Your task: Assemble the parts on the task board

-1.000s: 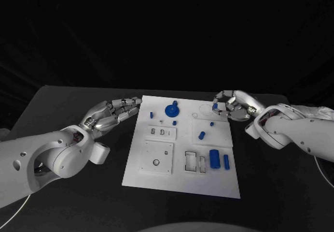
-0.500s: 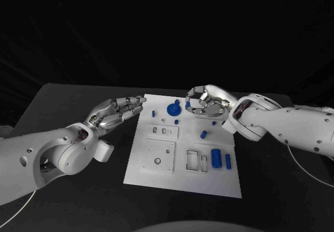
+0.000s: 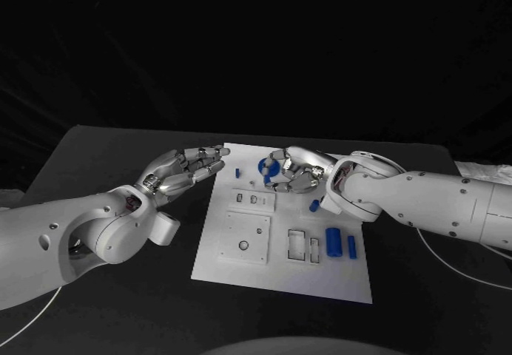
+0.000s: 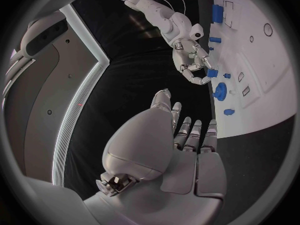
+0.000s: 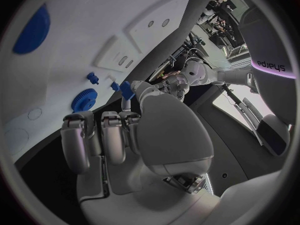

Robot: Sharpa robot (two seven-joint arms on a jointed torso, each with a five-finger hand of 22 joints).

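Right hand [image 3: 296, 171] pinches small blue peg [image 5: 127, 90] over far end of board [image 3: 283, 274], beside blue gear [image 4: 220, 91]. Left hand [image 3: 183, 170] empty, fingers apart. Peg likely light, stiff, slick: hold mid-shaft.

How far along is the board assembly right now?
Early. The gear sits on the board. The right hand pinches a small blue part above it; the left hand hovers open beside the board. Two cylinders and a peg lie loose.
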